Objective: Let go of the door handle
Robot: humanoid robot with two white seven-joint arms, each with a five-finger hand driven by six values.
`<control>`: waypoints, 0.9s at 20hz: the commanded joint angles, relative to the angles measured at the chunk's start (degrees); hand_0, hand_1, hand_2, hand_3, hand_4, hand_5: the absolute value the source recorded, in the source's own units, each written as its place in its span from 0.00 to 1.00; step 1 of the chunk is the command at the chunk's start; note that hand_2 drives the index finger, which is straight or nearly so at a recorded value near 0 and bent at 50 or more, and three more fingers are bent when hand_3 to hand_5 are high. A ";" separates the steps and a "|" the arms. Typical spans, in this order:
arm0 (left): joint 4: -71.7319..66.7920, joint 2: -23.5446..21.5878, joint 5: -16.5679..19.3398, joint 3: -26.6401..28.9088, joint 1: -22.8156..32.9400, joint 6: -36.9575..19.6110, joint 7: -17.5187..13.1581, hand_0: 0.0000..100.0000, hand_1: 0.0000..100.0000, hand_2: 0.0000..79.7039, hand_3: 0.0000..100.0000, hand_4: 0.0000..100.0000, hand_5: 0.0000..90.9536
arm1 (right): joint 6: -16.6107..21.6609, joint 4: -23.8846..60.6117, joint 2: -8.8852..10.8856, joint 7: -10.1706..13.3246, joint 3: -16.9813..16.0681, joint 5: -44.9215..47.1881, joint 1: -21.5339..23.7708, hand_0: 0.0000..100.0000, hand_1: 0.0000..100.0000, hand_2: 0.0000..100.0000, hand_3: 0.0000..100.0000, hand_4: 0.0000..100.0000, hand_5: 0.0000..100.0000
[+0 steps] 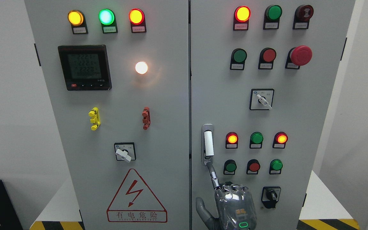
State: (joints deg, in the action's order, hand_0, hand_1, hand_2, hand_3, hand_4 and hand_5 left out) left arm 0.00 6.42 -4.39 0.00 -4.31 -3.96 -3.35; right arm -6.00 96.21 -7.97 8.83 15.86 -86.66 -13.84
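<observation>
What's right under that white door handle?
Just below the handle, a robot hand points one finger up at its lower end. The hand covers the door beneath, so nothing there is visible.

The single head camera looked straight at the grey cabinet (171, 95) from close in, square to its two doors and angled slightly downward. The panel filled most of the frame, with wall at the left and right edges and a strip of hazard tape (327, 223) nearest.
</observation>
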 commanded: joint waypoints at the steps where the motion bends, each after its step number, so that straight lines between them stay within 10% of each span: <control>1: 1.14 0.00 0.00 -1.23 0.00 0.00 0.01 0.00 0.00 0.03 0.09 0.01 0.00 | 0.11 0.82 0.06 0.23 0.05 -0.09 -0.14 0.48 0.28 0.00 0.95 0.88 0.94; 18: 1.14 0.00 0.00 -1.23 0.00 0.00 0.01 0.00 0.00 0.03 0.09 0.01 0.00 | 0.37 3.37 0.06 0.32 0.05 -0.44 -0.14 0.48 0.28 0.00 0.95 0.88 0.93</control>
State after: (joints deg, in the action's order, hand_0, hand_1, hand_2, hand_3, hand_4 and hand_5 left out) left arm 0.00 6.42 -4.39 0.00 -4.31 -3.96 -3.35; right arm -5.82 97.80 -7.92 9.09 15.84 -86.97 -14.00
